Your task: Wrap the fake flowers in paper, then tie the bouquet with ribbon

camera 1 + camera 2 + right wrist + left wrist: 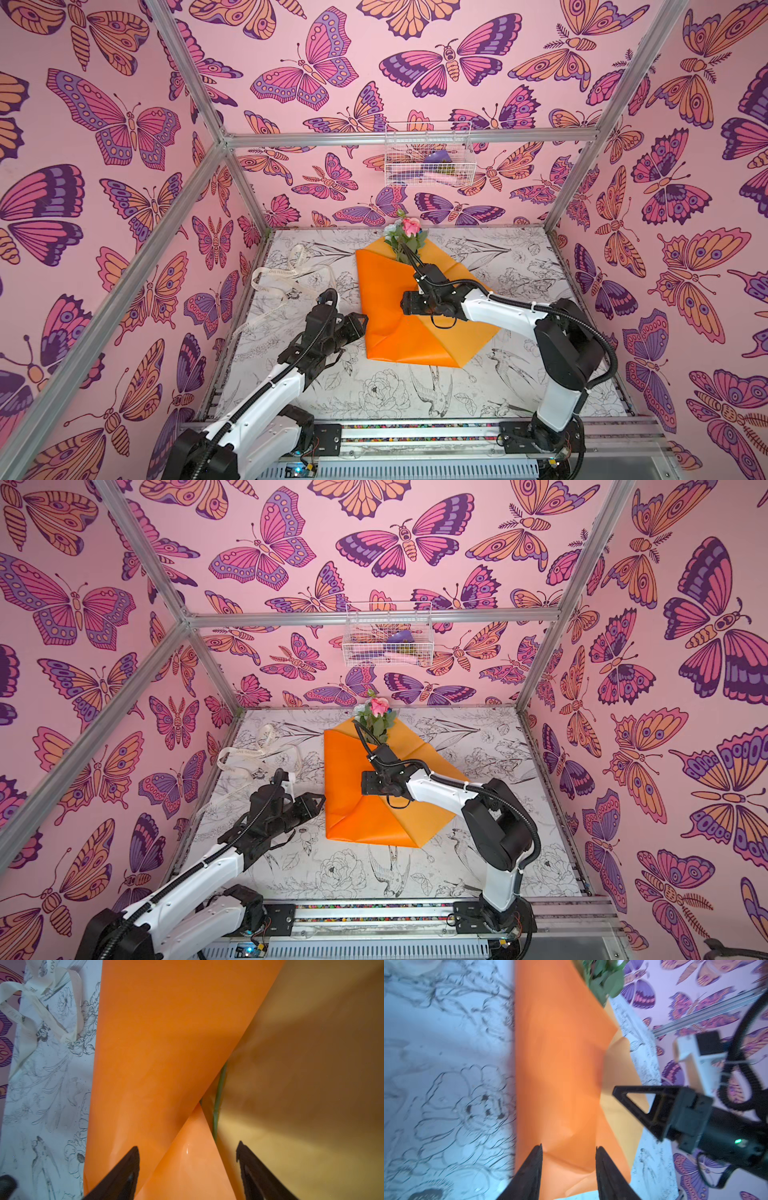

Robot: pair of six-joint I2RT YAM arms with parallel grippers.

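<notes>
Your widest surface is the tabletop (374, 395), printed with line-drawn flowers and birds. In both top views the bouquet of fake flowers (384, 291) (349, 779) lies near its middle. Its orange paper sheet (560, 1064) is folded loosely over the stems, and the pink rose (411, 226) and green leaves stick out at the far end, towards the back wall.

To the left of the paper, and apart from it, the cream ribbon (276, 274) lies in loose loops near the left wall.

Your right pincer (187, 1151) hangs over the middle of the paper where two flaps cross. Its jaws are spread wide and grip nothing. Your left pincer (569, 1147) sits at the paper's left edge. Its jaws are parted, with orange paper showing between them, and nothing looks clamped, though this view is blurred.

One green stem (218, 1101) shows in the gap between the flaps.
</notes>
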